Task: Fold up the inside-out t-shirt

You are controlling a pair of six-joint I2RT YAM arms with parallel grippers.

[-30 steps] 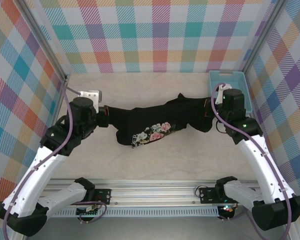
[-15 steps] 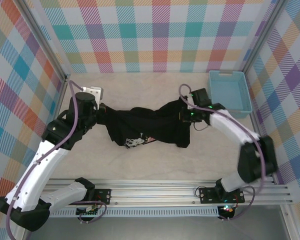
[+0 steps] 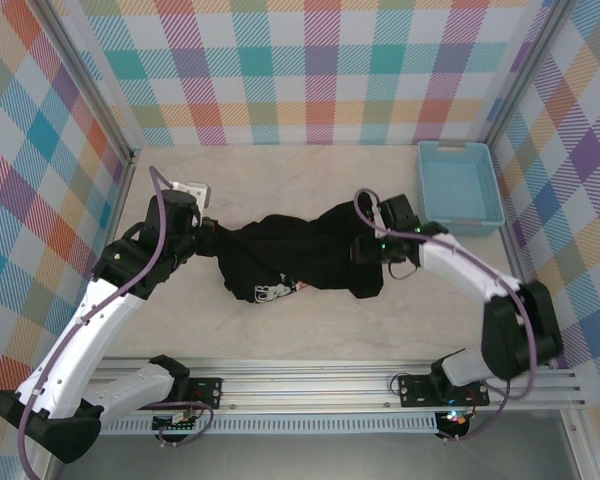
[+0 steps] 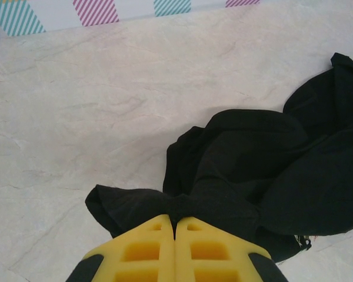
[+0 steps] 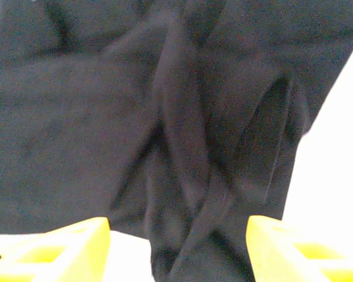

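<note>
Table (image 3: 310,335): pale marble top that carries everything.
T-shirt (image 3: 310,245): black, bunched in a crumpled band across the middle of the table, between the two arms; no fold made yet, by my reading.
Basket (image 3: 458,190): light blue, far right corner, apart from the cloth.
Left gripper (image 4: 175,222): fingers pressed together, pinching the left end, likely to anchor it.
Right gripper (image 5: 177,229): fingers spread over the right end's wrinkles, gripping nothing; looks ready for a fresh hold.

The black soft cloth t-shirt (image 3: 310,245) is showing plain black, a small white-and-pink printed patch (image 3: 275,292) peeking at its near edge. The rectangular plastic basket (image 3: 460,188) at far right is showing light blue. The desk (image 3: 310,335) is looking cream, faintly marbled. The left tool (image 4: 175,220) and right tool (image 5: 175,226) are showing yellow fingers.
</note>
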